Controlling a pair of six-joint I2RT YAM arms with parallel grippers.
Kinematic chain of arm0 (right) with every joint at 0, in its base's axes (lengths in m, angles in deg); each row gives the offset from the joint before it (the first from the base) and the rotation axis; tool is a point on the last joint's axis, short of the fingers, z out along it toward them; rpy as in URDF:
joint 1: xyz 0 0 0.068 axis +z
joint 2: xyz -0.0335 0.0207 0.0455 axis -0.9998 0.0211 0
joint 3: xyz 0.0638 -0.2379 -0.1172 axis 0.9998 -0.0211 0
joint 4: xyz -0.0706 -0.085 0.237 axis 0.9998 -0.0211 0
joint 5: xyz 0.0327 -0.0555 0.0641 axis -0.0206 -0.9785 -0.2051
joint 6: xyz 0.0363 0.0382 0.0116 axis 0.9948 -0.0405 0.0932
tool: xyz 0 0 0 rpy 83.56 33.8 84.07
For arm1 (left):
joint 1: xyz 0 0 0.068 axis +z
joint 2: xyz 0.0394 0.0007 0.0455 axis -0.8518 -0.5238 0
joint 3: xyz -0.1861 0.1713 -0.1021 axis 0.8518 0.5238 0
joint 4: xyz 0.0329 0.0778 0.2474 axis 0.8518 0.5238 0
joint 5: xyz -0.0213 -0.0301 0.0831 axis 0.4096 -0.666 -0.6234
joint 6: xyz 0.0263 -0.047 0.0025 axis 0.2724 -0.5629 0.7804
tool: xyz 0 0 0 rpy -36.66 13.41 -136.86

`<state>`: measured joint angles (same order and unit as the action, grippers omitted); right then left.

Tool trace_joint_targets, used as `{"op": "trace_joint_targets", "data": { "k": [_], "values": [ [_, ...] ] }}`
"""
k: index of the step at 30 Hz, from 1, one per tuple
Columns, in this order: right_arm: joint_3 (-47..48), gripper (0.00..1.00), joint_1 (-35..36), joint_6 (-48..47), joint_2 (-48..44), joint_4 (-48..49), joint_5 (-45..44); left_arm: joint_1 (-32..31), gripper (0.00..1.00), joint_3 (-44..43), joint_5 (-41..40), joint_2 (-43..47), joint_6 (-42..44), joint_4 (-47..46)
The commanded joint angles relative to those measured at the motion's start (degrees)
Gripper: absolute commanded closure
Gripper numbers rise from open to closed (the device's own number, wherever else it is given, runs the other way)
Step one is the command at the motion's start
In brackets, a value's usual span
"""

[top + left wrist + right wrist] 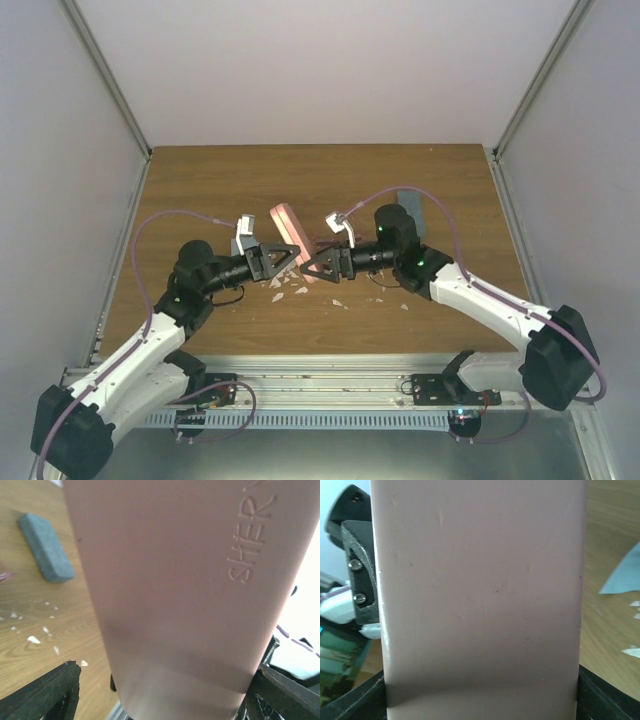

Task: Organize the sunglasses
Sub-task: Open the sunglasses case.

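Pink case (291, 226) sits pinched in the right gripper (312, 264), while the left gripper (288, 254) straddles it with jaws released, one finger (47, 692) visibly clear of it.

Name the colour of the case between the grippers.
The case is pink; the right wrist view shows it best.

- pink case (480, 590): smooth, matt, leather-like skin with embossed lettering and a few faint specks and dents.
- blue-grey case (46, 554): coarse, felt-like cloth covering, matt.
- table (30, 605): wood-grain top, low sheen, strewn with white paper-like scraps (34, 640).
- light blue cloth (625, 572): thin, matt.
- right gripper (480, 702), fingers (350, 702): black plastic, matt, slightly grainy.
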<state>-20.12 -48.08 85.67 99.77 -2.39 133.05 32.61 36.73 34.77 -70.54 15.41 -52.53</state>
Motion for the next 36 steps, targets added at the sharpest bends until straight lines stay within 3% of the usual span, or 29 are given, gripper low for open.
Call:
{"op": "trace_joint_targets", "data": {
  "k": [1,7,13,17,20,23,30,36],
  "values": [
    [-0.71,0.42,-0.08,6.76,-2.33,9.36,9.42,-0.48,0.13,-1.42,2.04,-0.39,-0.93,-8.58],
    [-1.70,0.43,-0.15,9.62,-3.16,11.83,12.46,-0.65,0.20,-0.17,3.03,-0.49,-3.33,-15.61],
    [-1.58,0.40,-0.05,11.08,-3.23,13.10,12.93,-1.00,0.34,-0.16,3.57,0.13,-3.33,-16.89],
    [-1.41,0.33,-0.10,11.62,-3.09,13.67,12.74,-1.08,0.43,-0.20,4.24,0.27,-3.24,-16.99],
    [-1.05,0.18,-0.13,10.51,-3.37,12.53,11.49,-1.09,0.47,-0.49,4.87,0.24,-2.99,-16.93],
    [0.13,0.15,-0.11,8.31,-3.40,9.91,9.02,-1.09,0.48,-0.66,5.24,0.44,-2.59,-16.42],
    [0.93,0.21,-0.10,8.30,-2.57,9.61,7.48,-1.16,0.51,-0.60,5.71,1.00,-1.78,-15.08],
    [-0.02,0.39,-0.81,9.57,-3.47,10.66,5.59,-1.11,0.49,-0.38,4.28,2.47,0.69,-10.43]
  ]
}}
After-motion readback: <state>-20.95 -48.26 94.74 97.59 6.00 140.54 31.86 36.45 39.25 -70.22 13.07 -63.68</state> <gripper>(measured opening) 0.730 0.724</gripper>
